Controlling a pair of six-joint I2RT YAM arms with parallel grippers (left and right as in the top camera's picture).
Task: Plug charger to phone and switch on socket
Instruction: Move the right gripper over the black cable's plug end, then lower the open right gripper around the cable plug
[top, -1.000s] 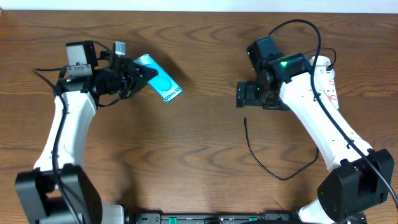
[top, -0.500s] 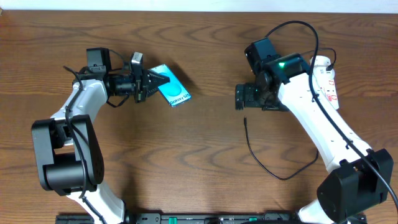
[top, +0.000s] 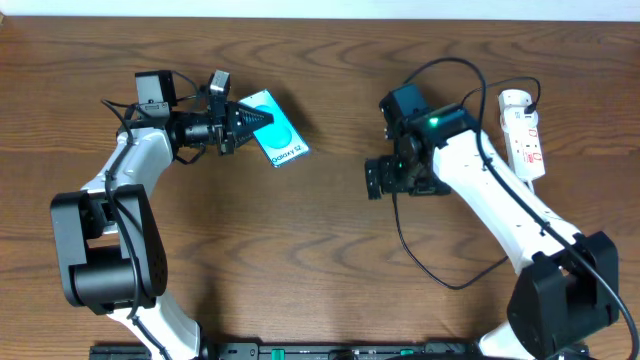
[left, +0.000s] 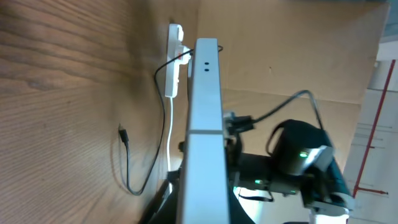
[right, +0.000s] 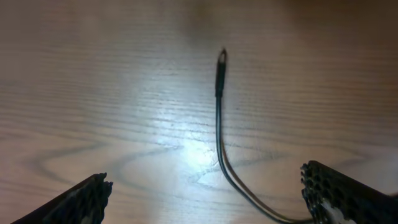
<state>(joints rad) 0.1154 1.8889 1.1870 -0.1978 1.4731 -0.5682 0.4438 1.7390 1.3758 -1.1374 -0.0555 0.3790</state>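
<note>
My left gripper is shut on the phone and holds it lifted at the back left, its light-blue screen facing up. In the left wrist view the phone shows edge-on. The charger's black cable loops over the table at the right. Its connector tip lies on the wood ahead of my right gripper. That gripper is open and empty, right above the tip end. The white socket lies at the back right, with the cable running to it.
The socket and the cable tip also show in the left wrist view, with the right arm beyond. The right arm's own black cables arch over its wrist.
The right arm has moved left and toward the front, bringing its open gripper over the cable's tip end. The left gripper has kept the phone and shifted it only slightly.
</note>
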